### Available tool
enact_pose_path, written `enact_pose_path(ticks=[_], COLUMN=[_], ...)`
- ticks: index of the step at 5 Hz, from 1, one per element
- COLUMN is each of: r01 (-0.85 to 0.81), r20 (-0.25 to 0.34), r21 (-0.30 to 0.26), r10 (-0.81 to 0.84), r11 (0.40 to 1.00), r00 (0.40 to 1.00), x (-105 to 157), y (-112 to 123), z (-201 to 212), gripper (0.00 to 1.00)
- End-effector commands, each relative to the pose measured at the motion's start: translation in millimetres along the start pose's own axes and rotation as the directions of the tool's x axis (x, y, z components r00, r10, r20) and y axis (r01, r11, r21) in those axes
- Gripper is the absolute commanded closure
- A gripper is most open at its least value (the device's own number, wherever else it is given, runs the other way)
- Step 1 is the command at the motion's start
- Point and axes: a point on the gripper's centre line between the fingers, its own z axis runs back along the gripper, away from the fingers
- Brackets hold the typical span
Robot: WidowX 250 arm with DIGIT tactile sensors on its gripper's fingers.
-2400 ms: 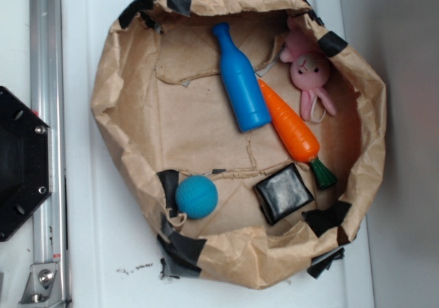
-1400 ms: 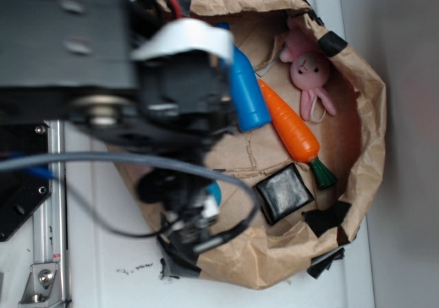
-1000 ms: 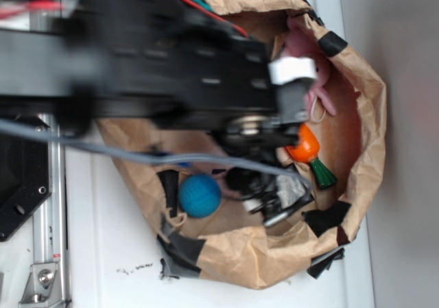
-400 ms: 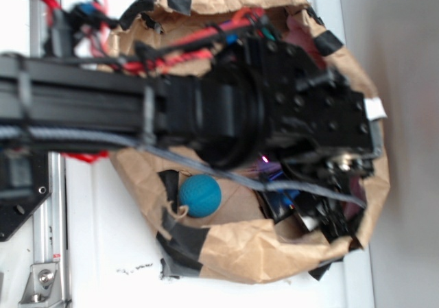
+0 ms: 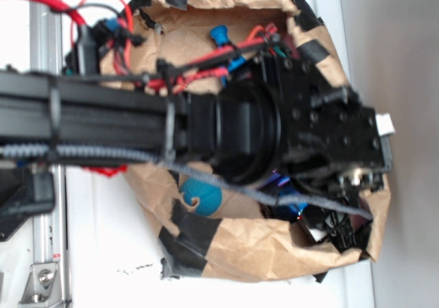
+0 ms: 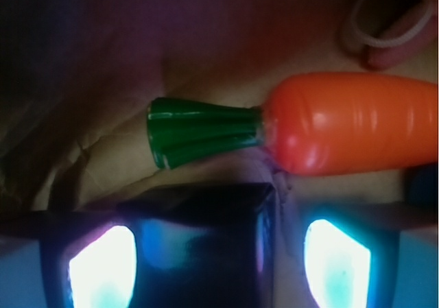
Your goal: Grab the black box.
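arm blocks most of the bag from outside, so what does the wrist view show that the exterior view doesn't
Only the wrist view shows the glossy orange plastic carrot with its green stem, and the glossy black squarish box below it between two glowing patches. Only the exterior view shows the teal textured ball, the black robot arm and the taped bag rim. Both share the crumpled brown paper bag. The gripper's state cannot be told.

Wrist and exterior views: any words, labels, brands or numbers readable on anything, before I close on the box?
None readable in either view.
Black box: plain glossy surface, no print.
Carrot: unmarked.
White tag on the arm near the end effector: too small and blurred to tell whether it bears text.
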Motion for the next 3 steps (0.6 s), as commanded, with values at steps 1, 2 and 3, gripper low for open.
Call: enact_pose_path(ticks=[1, 2, 3], r01=[0.159, 0.193, 0.188], r20=[-0.054, -0.068, -0.091], r21=[-0.039, -0.047, -0.067], r10=[-0.161, -0.196, -0.194], r11=[0.986, 0.980, 0.980], r00=[0.985, 0.978, 0.977], x=[-44.6, -60.4, -66.9], y=[-22.5, -23.6, -20.8], z=[-18.7, -22.7, -21.3], gripper=[0.00, 0.00, 1.00])
